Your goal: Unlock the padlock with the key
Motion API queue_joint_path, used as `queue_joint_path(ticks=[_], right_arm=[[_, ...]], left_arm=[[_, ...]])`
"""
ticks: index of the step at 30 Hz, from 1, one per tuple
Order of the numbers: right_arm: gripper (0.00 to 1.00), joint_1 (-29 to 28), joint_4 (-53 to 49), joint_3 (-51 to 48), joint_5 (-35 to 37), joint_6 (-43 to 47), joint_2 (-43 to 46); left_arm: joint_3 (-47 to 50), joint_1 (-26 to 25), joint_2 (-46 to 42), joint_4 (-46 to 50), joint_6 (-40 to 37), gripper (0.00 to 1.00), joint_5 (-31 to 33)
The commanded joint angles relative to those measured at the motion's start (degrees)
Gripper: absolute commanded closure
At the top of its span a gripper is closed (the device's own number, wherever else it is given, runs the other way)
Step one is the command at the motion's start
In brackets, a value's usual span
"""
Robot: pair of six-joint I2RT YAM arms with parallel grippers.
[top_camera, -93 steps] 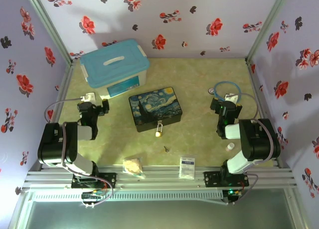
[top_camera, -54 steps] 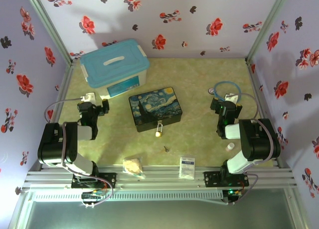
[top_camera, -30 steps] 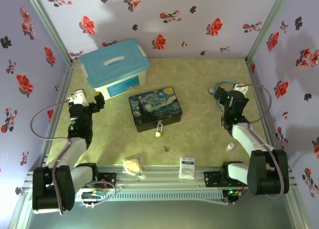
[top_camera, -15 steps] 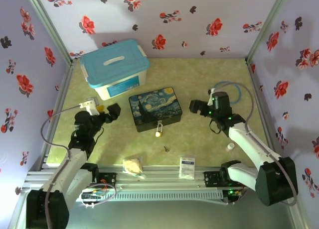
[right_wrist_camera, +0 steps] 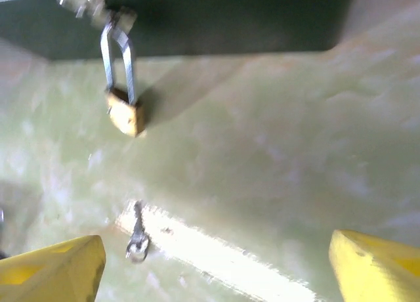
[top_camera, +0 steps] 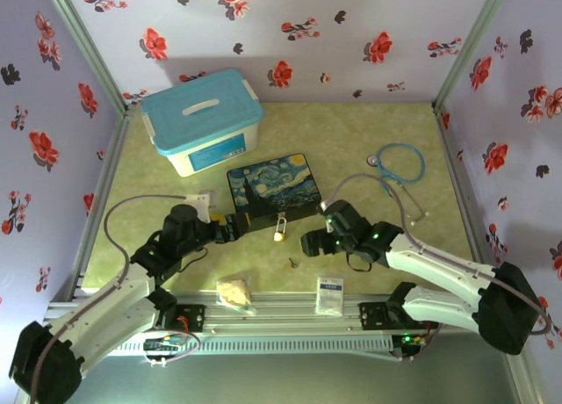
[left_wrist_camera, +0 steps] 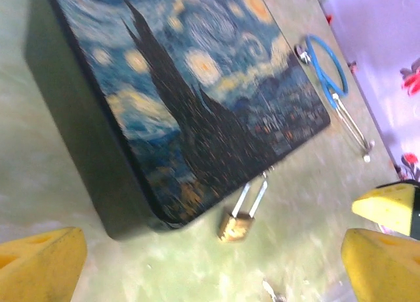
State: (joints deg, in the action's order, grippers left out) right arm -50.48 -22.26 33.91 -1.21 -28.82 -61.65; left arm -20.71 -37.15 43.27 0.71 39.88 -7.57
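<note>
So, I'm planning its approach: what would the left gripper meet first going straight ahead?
Probably the small brass padlock on the painted tin box, centred between the yellow fingers; depth unclear.

Left arm: stretched forward and inward, low. Left hand point(top_camera: 230, 227): empty, yellow fingers point(left_wrist_camera: 39, 259) spread wide.
Right arm: reaching inward, low. Right hand point(top_camera: 316, 234): empty, fingers parted wide.

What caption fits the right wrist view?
Open right gripper hovers near the key; padlock hooked on the tin box.
</note>
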Motion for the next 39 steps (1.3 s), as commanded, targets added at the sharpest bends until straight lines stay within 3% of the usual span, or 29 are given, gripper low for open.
queue_joint_path(ticks=[1,6,13,25,37,39], right_arm=[[0.16,-5.61,2.05,-1.03,4.01,-4.20,-1.89],[0.28,-11.66,3.34,-0.25,6.75,-5.20,-5.43],[0.40,-16.80,8.76,0.92,8.89,-5.69,-13.75],[0.61,-18.95,10.40,3.19,13.23,-4.92,-21.36],[0.69,-21.45,8.13,3.89,15.40,-5.96,-25.70],[0.75,-22.18,7.78,3.79,15.34,-6.58,-26.43]], left_arm=[[-1.13,-3.90,1.24,3.04,3.78,0.00,4.33],[0.43,-8.82,2.67,-1.81,6.23,0.00,7.34],[0.03,-10.63,6.67,-3.08,9.31,0.00,9.32],[1.19,-11.02,5.95,-2.94,9.86,0.00,11.13],[1.15,-11.01,7.18,-3.21,9.82,0.00,11.32],[1.20,-11.02,7.12,-3.09,10.09,0.00,11.27]])
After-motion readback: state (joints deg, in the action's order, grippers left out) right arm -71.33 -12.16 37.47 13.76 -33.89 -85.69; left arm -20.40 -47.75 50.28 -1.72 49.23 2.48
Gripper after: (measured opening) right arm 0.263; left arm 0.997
